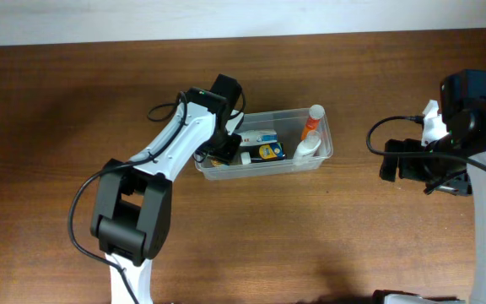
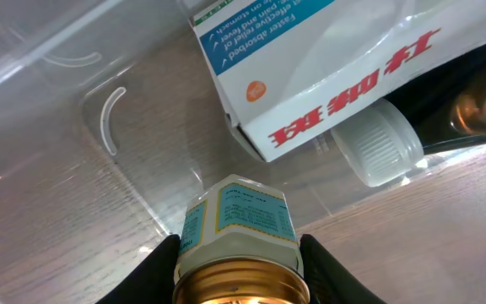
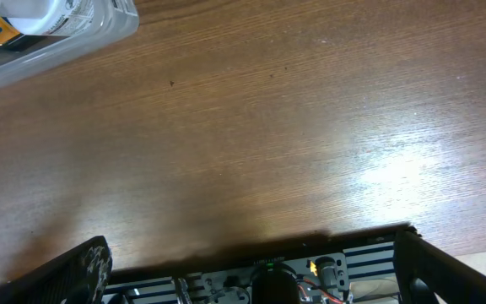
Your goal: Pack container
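Observation:
The clear plastic container [image 1: 270, 170] stands at the table's middle. In it lie a white box with blue print [image 1: 260, 136], a dark bottle with a yellow label [image 1: 270, 152], an orange bottle with a white cap and a white bottle. My left gripper [image 1: 224, 152] is inside the container's left end. In the left wrist view it [image 2: 239, 257] is shut on a small gold-capped bottle with a teal label [image 2: 241, 218], over the container's floor [image 2: 66, 110], near the box [image 2: 327, 76] and a white cap [image 2: 379, 145]. My right gripper [image 1: 392, 160] is open and empty, over bare table right of the container.
The right wrist view shows brown wooden table [image 3: 268, 127] under the open right gripper [image 3: 256, 266], with a corner of the container [image 3: 66, 38] at the top left. A pale wall edge runs along the table's far side [image 1: 243, 21].

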Robot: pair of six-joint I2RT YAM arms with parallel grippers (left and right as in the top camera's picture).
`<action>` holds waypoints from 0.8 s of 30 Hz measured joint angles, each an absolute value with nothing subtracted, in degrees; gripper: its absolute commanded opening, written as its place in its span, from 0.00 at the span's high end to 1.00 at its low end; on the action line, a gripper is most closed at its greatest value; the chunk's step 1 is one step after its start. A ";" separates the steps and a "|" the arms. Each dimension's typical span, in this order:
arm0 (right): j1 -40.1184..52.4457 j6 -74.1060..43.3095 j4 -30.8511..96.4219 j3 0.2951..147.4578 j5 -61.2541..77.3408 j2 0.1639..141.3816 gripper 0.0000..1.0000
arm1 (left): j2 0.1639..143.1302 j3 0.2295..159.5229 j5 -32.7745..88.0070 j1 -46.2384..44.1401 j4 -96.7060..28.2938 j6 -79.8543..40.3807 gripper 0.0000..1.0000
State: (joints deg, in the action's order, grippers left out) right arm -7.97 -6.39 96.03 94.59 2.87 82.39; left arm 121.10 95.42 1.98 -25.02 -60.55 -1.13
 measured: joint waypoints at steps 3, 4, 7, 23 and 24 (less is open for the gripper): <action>-7.97 -6.39 96.03 94.59 2.87 82.39 0.01 | 121.32 95.42 1.96 -25.02 -60.40 -1.13 0.47; -7.97 -6.42 96.01 94.59 2.87 82.39 0.02 | 121.34 95.42 1.93 -25.02 -60.40 -1.15 0.45; -7.97 -6.37 96.01 94.59 2.87 82.39 0.02 | 121.36 95.44 1.96 -25.02 -60.34 -1.17 0.41; -7.79 -6.20 92.36 94.54 2.87 82.39 0.02 | 121.38 119.13 -2.68 -24.95 -76.40 -1.13 0.33; -7.64 -6.20 90.48 94.52 2.87 82.39 0.02 | 121.25 120.55 -3.09 -24.88 -76.51 -1.13 0.32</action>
State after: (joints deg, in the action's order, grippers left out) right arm -7.64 -6.20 90.48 94.52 2.87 82.39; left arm 121.25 120.55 -3.09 -24.88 -76.51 -1.13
